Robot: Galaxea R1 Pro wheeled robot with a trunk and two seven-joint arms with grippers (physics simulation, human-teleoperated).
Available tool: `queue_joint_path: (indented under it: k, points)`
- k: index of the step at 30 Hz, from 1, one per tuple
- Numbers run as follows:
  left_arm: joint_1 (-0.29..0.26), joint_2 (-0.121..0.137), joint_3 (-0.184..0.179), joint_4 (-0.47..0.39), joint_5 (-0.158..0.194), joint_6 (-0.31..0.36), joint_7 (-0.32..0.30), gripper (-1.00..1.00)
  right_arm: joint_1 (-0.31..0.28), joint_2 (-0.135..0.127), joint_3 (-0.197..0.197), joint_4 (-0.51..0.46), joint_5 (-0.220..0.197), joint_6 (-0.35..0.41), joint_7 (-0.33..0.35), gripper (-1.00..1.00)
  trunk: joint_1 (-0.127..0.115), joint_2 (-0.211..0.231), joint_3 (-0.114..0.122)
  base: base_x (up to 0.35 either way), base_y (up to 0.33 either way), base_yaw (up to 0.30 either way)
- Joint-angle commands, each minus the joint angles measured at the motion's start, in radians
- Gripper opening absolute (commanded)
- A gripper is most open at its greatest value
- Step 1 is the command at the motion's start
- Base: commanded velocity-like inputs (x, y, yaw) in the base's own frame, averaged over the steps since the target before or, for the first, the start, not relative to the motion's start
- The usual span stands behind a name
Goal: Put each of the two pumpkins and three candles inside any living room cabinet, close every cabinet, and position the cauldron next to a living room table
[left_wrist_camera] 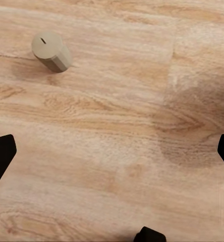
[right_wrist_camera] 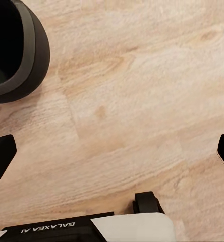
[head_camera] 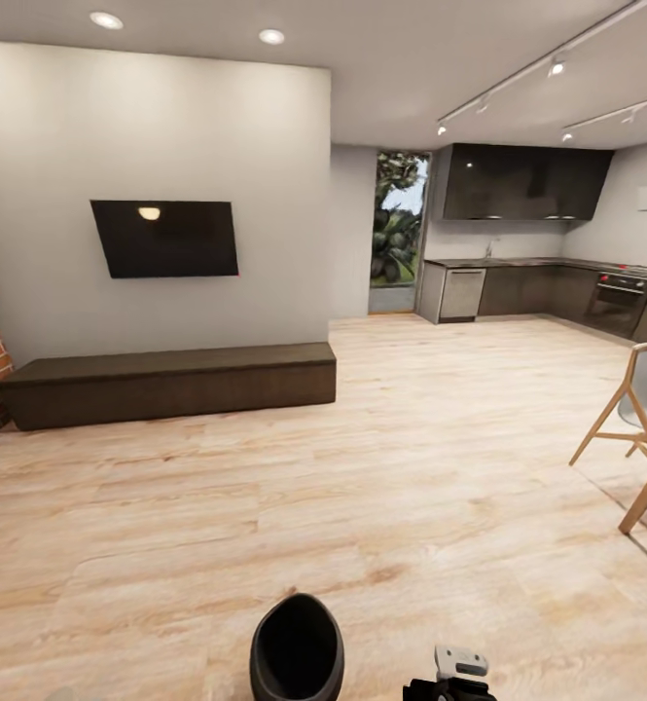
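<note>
Looking from the head, the long low cabinet sits closed against the far wall under a wall screen, and the dark cauldron stands on the wood floor at the near edge. A kitchen lies far right and a chair at right. At the left wrist, 1 candle stands on the floor, with the left gripper spread wide, empty. At the right wrist, the right gripper is likewise apart, near the cauldron.

Black jaws, white-and-black wrist housing lettered "GALAXEA AI", grey-white casing on a black arm.
</note>
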Motion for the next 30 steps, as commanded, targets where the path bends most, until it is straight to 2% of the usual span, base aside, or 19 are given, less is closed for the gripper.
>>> queue_joint_path:
  k: [1,6,11,13,15,17,18,20,21,22,27,28,30]
  points:
    - [0.000,0.000,0.000,0.004,0.000,-0.005,0.001,1.00,0.000,0.000,0.000,0.000,0.000,0.000,0.000,1.00,0.000,0.000,0.000,0.161,-0.178,0.001]
    - [0.000,-0.008,-0.001,0.011,0.000,-0.014,0.004,1.00,0.000,0.000,0.000,0.001,0.002,-0.005,0.000,1.00,0.000,0.000,0.000,0.062,-0.074,0.058]
    - [0.000,-0.039,0.001,-0.013,0.001,-0.008,0.001,1.00,0.001,-0.003,0.001,0.017,0.010,-0.032,0.001,1.00,-0.008,0.014,0.006,0.006,-0.007,0.072]
    - [0.000,-0.042,0.001,-0.031,0.002,-0.001,-0.001,1.00,0.001,-0.001,0.013,0.041,0.012,-0.055,0.001,1.00,-0.015,0.028,0.013,0.001,-0.001,0.009]
    - [0.000,-0.043,0.002,-0.057,0.003,0.017,-0.002,1.00,0.001,-0.002,0.042,0.069,0.013,-0.078,0.001,1.00,-0.023,0.042,0.019,0.000,0.000,0.004]
    - [0.000,-0.044,0.002,-0.122,0.003,0.081,-0.003,1.00,0.001,-0.005,0.068,0.091,0.012,-0.091,0.000,1.00,-0.031,0.056,0.025,0.000,0.000,0.001]
    - [0.000,-0.044,0.002,-0.174,0.003,0.140,-0.003,1.00,0.001,-0.006,0.076,0.101,0.012,-0.094,0.000,1.00,-0.034,0.063,0.028,0.000,0.000,0.000]
    - [-0.001,-0.045,0.001,-0.301,0.004,0.294,-0.004,1.00,0.001,-0.008,0.082,0.111,0.007,-0.097,0.001,1.00,-0.042,0.077,0.034,0.000,0.000,0.000]
    - [-0.002,-0.046,0.000,-0.397,0.004,0.404,-0.005,1.00,0.000,-0.008,0.081,0.114,0.004,-0.098,0.003,1.00,-0.046,0.084,0.038,0.000,0.000,0.000]
    - [-0.007,-0.046,0.000,-0.450,0.004,0.462,-0.005,1.00,0.000,-0.009,0.080,0.114,0.003,-0.098,0.003,1.00,-0.050,0.091,0.041,0.000,0.000,0.000]
    - [-0.079,-0.052,-0.003,-0.543,0.003,0.610,-0.003,1.00,0.000,-0.009,0.076,0.111,-0.001,-0.089,0.005,1.00,-0.069,0.126,0.056,0.000,0.000,0.000]
    - [-0.105,-0.056,-0.008,-0.554,0.003,0.643,-0.003,1.00,-0.001,-0.004,0.077,0.058,-0.001,-0.048,0.005,1.00,-0.073,0.133,0.060,0.000,0.000,0.000]
    - [-0.113,-0.078,-0.036,-0.556,0.002,0.650,-0.002,1.00,-0.006,0.002,0.082,-0.076,-0.001,0.087,0.005,1.00,-0.080,0.147,0.066,0.000,0.000,0.000]
